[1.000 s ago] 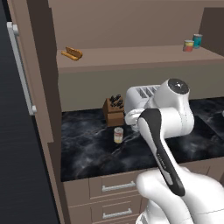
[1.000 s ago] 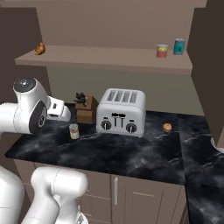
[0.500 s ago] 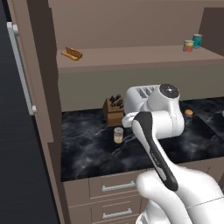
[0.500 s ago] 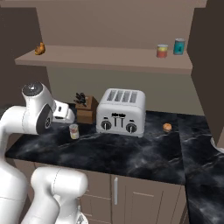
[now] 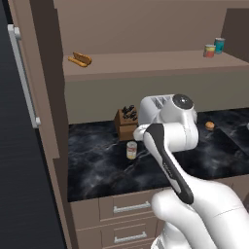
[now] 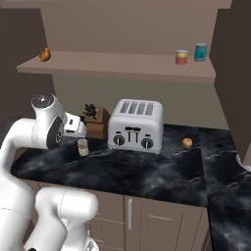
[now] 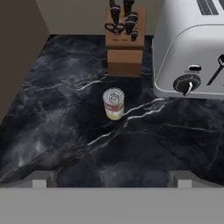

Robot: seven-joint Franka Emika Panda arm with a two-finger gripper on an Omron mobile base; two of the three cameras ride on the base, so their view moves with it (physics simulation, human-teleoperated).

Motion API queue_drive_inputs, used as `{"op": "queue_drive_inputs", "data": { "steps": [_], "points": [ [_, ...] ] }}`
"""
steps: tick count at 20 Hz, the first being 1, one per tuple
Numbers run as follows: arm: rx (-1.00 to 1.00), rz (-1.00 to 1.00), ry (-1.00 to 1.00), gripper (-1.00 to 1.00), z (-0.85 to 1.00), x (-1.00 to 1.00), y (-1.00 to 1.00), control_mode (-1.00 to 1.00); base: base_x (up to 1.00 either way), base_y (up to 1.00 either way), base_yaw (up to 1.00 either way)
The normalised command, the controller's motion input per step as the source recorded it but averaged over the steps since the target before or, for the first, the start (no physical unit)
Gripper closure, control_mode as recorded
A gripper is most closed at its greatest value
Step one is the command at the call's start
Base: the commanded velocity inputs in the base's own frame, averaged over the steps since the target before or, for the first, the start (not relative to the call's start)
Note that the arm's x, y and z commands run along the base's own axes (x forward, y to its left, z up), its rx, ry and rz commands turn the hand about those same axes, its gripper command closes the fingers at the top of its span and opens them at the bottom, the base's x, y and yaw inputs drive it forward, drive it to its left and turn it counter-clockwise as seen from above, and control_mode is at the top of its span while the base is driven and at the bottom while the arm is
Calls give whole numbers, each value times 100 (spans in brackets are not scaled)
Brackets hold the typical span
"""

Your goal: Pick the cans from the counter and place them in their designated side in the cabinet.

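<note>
On the far left of the cabinet shelf lies a small golden pastry, alone at that end. Below it the black marble surface begins at a brown side wall, with a wide bare stretch of worktop before anything stands on it. The cream-yellow can with the red band stands upright there, apart from everything, just in front of the wooden knife block and to the left of the silver toaster. The hand hangs above and a little near of this can, looking down on it; its fingertips sit wide at the two lower corners of the hand view, so the fingers look spread with nothing between them. That pose reads as a lining-up for a grasp from above.

The open side is left and near; the block behind and the toaster's corner to the right are the edges to mind on the way down. Further right a small orange item rests on the surface, well clear. At the right end of the shelf the shorter red-orange can stands beside a teal-blue can, so one tin seems already placed, with free board to their left
</note>
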Motion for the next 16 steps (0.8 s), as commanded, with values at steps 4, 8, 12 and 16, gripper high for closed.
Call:
{"op": "queue_drive_inputs", "data": {
  "steps": [4, 8, 12, 16],
  "points": [
    [0, 0, 5, -100, -12, 26, 4, -100, 0, 0, 0],
    [0, 0, 5, -100, -19, 28, 8, -100, 0, 0, 0],
    [-1, 0, 4, -100, -25, 26, 10, -100, 0, 0, 0],
    [-1, 0, 2, -100, -26, 26, 8, -100, 0, 0, 0]
  ]
}}
